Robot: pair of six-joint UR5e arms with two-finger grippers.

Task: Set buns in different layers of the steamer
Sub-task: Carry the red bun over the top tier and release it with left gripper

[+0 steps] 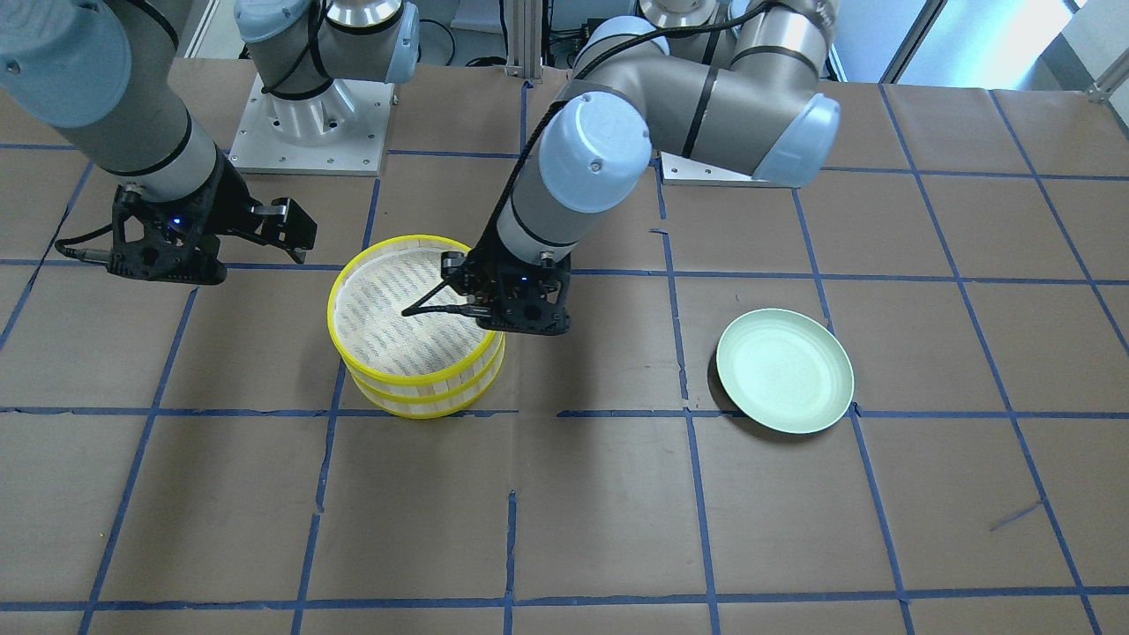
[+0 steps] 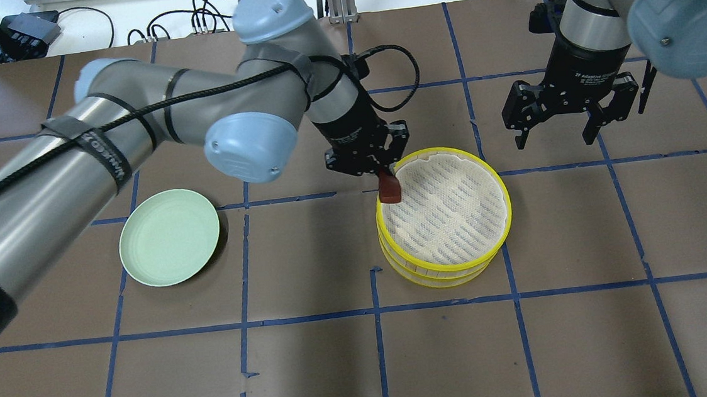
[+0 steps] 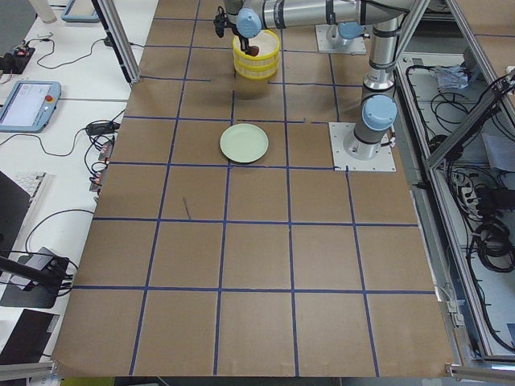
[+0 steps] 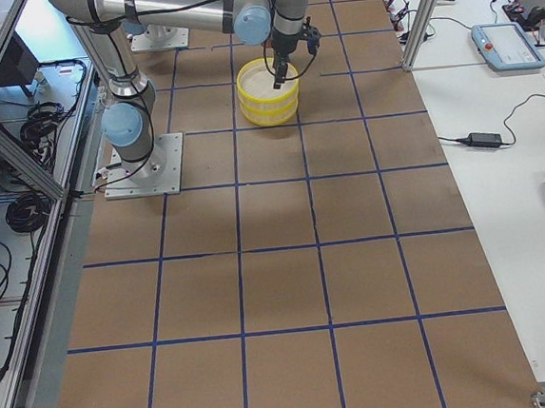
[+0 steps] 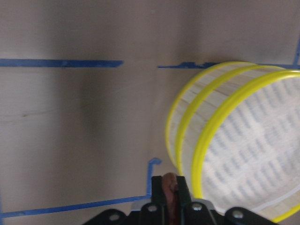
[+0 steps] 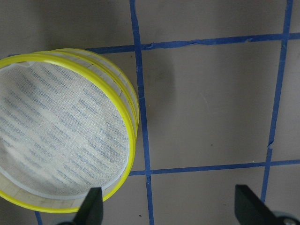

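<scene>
The steamer (image 2: pixel 449 216) is two yellow-rimmed trays stacked together; the top tray's mesh floor is bare. My left gripper (image 2: pixel 388 180) is shut on the dark reddish-brown bun (image 2: pixel 390 191) and holds it over the top tray's rim on the plate side. The left wrist view shows the bun (image 5: pixel 169 186) pinched between the fingers, beside the steamer (image 5: pixel 253 150). My right gripper (image 2: pixel 560 135) is open and empty, hovering apart from the steamer on its other side. The right wrist view shows the steamer (image 6: pixel 56 131) below it and to the left. The white bun is not in view.
A pale green plate (image 2: pixel 169 237) lies empty on the brown table, well away from the steamer on my left. The table is marked with blue tape lines. The left arm's cable (image 2: pixel 393 63) loops above the wrist.
</scene>
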